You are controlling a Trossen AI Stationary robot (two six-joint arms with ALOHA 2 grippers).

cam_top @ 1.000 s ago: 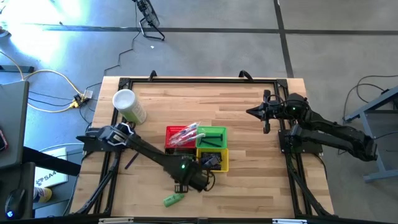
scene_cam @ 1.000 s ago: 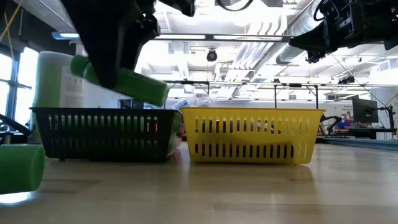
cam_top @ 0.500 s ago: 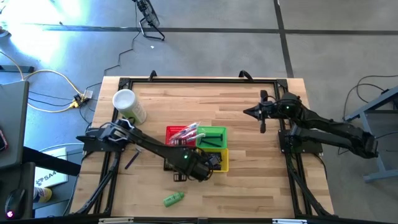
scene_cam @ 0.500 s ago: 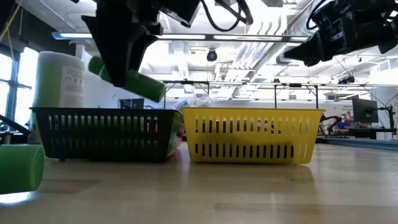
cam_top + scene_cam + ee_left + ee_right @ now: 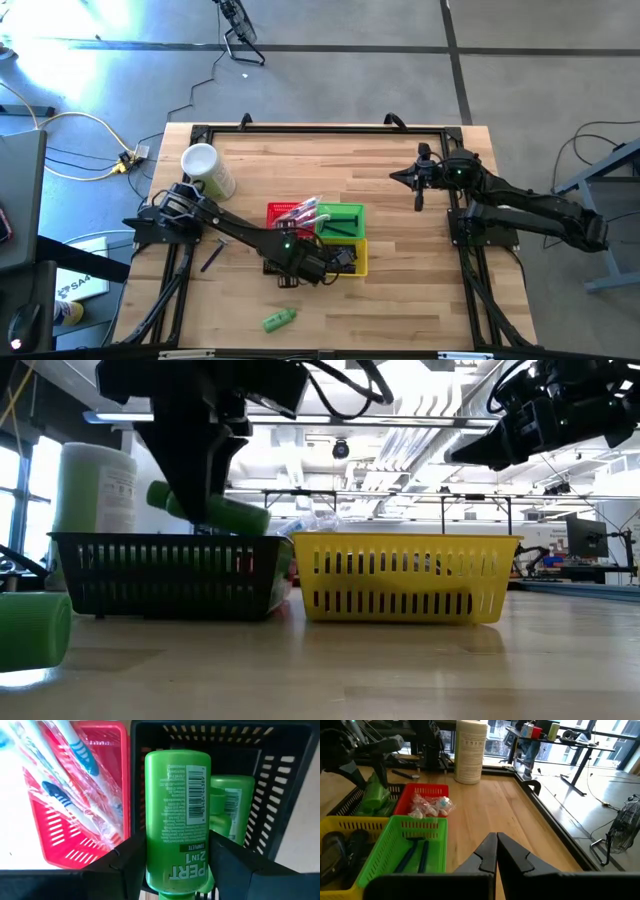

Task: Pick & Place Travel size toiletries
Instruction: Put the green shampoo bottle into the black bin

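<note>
Left wrist view: the green bottle [image 5: 176, 820] sits clamped between the left gripper [image 5: 175, 865]'s two dark fingers, label up, hanging right over the black basket [image 5: 280, 780]; a second green bottle [image 5: 231, 807] already lies inside that basket, just beneath; beside it the red basket [image 5: 107, 780] holds wrapped toothbrushes [image 5: 75, 775]. From table height, the held bottle tilts just above the black basket's rim, with the yellow basket [image 5: 410, 578] alongside; a third green bottle [image 5: 279, 320] lies loose on the wooden table [image 5: 400, 290] near the front edge. The white canister [image 5: 207, 170] stands near the back left; the right gripper [image 5: 417, 180] hovers well apart at the right side, fingers pressed together, holding nothing.
</note>
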